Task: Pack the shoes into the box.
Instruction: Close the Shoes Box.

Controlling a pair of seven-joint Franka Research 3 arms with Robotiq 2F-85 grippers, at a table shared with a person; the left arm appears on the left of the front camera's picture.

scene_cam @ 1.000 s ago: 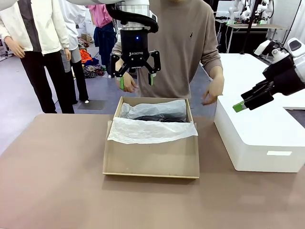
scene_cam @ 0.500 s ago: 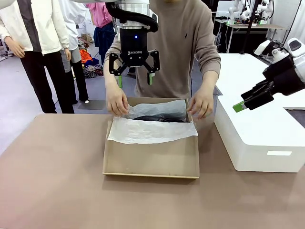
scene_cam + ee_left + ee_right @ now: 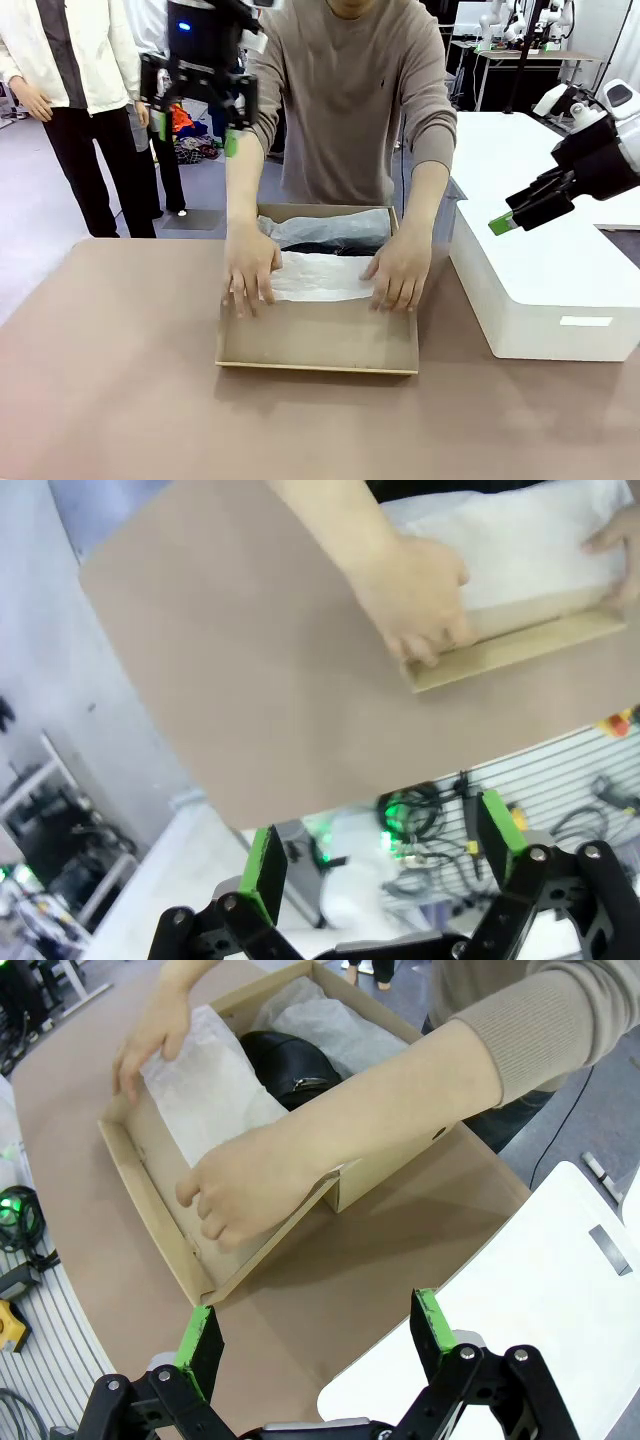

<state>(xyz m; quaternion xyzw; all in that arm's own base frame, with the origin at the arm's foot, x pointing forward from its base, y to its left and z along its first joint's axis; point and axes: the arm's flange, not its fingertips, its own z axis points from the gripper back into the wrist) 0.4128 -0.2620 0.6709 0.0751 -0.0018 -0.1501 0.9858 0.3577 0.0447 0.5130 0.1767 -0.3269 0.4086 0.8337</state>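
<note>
The tan box (image 3: pixel 318 345) lies open mid-table, its flap lid toward me. One black glossy shoe (image 3: pixel 285 1065) shows inside among white tissue paper (image 3: pixel 320 278); in the front view it is a dark strip (image 3: pixel 322 247). The person's hands (image 3: pixel 250 278) (image 3: pixel 398 275) press on the tissue at the flap's hinge. My left gripper (image 3: pixel 196 134) hangs open and empty, high and to the left of the box. Out at the right, my right gripper (image 3: pixel 512 214) is also open and empty, above the white box. Its own view looks down between its fingers (image 3: pixel 430 1322) at the box (image 3: pixel 150 1150).
A larger white rounded-corner box (image 3: pixel 545 290) stands right of the shoebox, close to its side. The brown table (image 3: pixel 110 380) stretches to the left and front. The person leans over the far edge, arms across the box. The left wrist view shows the box's corner (image 3: pixel 520 650) and a hand (image 3: pixel 415 600).
My left gripper moved from above the box's far end up and to the left. The person's hands came forward and down onto the tissue. The right arm stayed still.
</note>
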